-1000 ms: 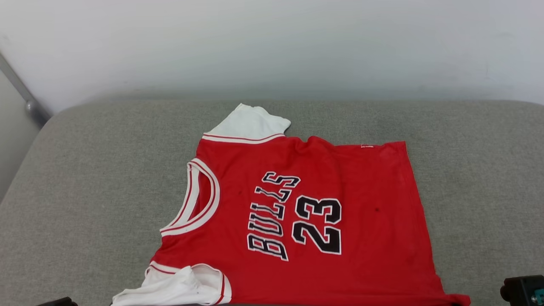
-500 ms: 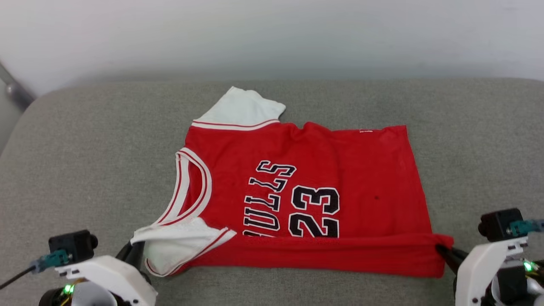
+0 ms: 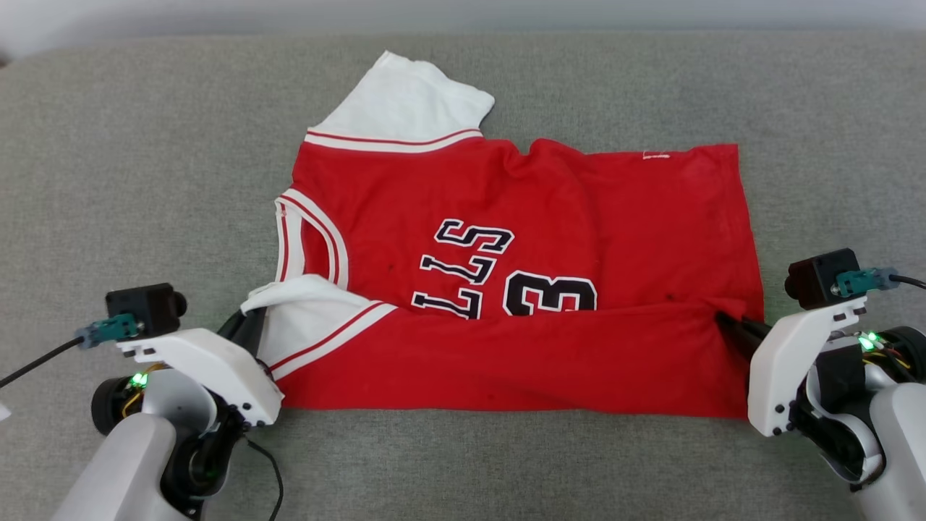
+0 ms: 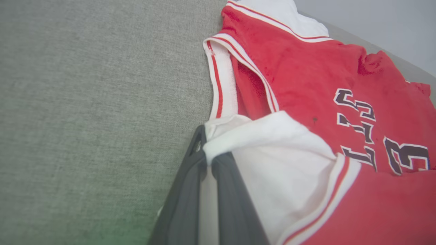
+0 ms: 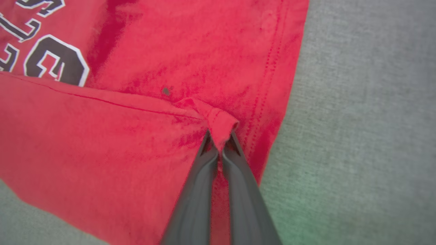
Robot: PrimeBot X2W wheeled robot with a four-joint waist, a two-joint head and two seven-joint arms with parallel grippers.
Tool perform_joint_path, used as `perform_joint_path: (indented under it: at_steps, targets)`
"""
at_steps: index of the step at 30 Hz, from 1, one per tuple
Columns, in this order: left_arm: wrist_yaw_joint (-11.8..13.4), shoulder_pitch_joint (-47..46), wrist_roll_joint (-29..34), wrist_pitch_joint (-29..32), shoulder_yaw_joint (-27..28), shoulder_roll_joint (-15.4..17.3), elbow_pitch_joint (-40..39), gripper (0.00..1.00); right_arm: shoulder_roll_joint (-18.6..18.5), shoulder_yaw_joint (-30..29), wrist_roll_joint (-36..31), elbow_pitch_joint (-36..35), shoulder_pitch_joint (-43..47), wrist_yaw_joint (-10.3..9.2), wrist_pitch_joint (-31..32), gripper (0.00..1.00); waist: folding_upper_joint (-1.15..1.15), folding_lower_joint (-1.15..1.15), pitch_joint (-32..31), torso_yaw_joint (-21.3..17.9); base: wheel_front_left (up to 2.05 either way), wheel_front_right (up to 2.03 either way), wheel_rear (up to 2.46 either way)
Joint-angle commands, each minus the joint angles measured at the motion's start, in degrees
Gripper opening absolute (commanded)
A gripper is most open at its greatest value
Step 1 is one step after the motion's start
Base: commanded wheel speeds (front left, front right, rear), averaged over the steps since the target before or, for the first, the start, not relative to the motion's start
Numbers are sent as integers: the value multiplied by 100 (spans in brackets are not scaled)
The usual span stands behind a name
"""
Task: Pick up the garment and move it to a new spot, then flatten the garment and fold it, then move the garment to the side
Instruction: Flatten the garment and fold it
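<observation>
Two thin pinches: your left gripper [image 3: 249, 322] is clenched on the white sleeve [image 3: 311, 318] at 8 o'clock, right gripper [image 3: 725, 323] on a hem nub [image 5: 219, 122] at 4; jersey [image 3: 550, 210] lies mid-cushion [image 3: 130, 181], near edge doubled toward 12; uneven travel would skew the crease; the nub could slip out; the sleeve may bunch underneath.

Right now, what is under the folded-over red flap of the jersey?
Under the flap lies the garment front; the print shows partly above its edge, the rest hidden. Its corners are pinched by the left gripper and right gripper.
</observation>
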Motion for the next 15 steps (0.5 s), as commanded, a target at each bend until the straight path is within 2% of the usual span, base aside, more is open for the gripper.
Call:
perform_joint_path:
  at_steps: [1,2,3,4,5,6,15]
  targets:
    - [-96,-151,-2,8,-52,-58,145,0,-11,92,32,152,-148,-2,-141,20,0,-2,134,10,0,0,0]
    - [-165,-214,-1,42,-104,-76,260,11,-20,152,16,253,-196,-2,-228,45,0,-2,156,12,0,0,0]
    - [-224,-263,-9,51,-141,-104,365,32,-20,210,7,358,-222,-2,-309,70,0,-2,169,14,0,0,0]
    - [-271,-311,-24,35,-158,-131,453,50,-9,262,35,449,-232,-3,-393,100,0,-2,172,16,0,0,0]
    - [-312,-347,-38,24,-173,-155,556,92,-6,305,57,511,-255,-3,-516,100,0,-2,166,13,0,0,0]
    - [-349,-367,-43,21,-195,-168,644,100,-13,342,62,570,-267,-4,-627,100,0,-2,153,5,0,0,0]
    - [-476,-184,-139,-123,-102,-57,1034,100,9,408,31,613,92,-3,-1965,100,0,-2,-467,-66,0,0,0]
